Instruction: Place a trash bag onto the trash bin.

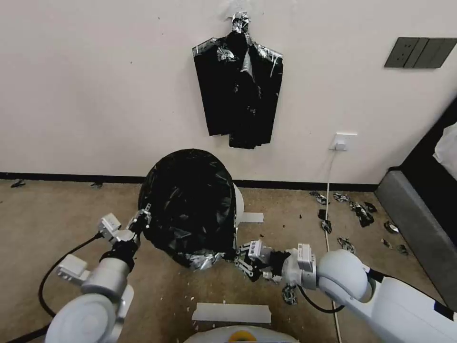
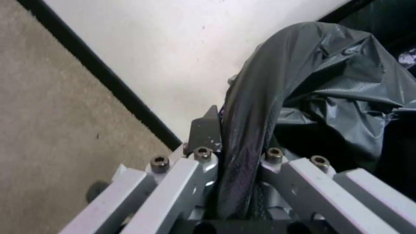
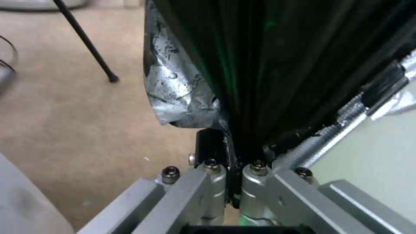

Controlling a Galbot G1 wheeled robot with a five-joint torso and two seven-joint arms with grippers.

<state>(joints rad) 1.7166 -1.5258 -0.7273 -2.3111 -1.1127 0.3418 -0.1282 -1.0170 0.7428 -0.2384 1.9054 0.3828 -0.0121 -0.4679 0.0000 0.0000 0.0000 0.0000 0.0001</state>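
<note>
A glossy black trash bag (image 1: pixel 190 205) is draped over the cream-white trash bin (image 1: pixel 239 205), hiding all but a strip of the bin's right side. My left gripper (image 1: pixel 143 216) is at the bag's left edge, shut on a fold of the trash bag (image 2: pixel 247 136) that runs between its fingers (image 2: pixel 203 130). My right gripper (image 1: pixel 240 259) is at the bag's lower right corner, shut on the trash bag (image 3: pixel 268 65) where its crinkled silvery hem (image 3: pixel 173 87) hangs. The bin wall (image 3: pixel 372 162) shows pale beside that gripper.
A flat bundle of black bags (image 1: pixel 238 85) hangs on the wall above the bin. Torn black scraps (image 1: pixel 357 212) litter the carpet at right, near a white cable (image 1: pixel 327 209) and wall socket (image 1: pixel 342 141). A grey-and-black piece of furniture (image 1: pixel 419 228) lines the right edge. White plates (image 1: pixel 232 313) lie near my base.
</note>
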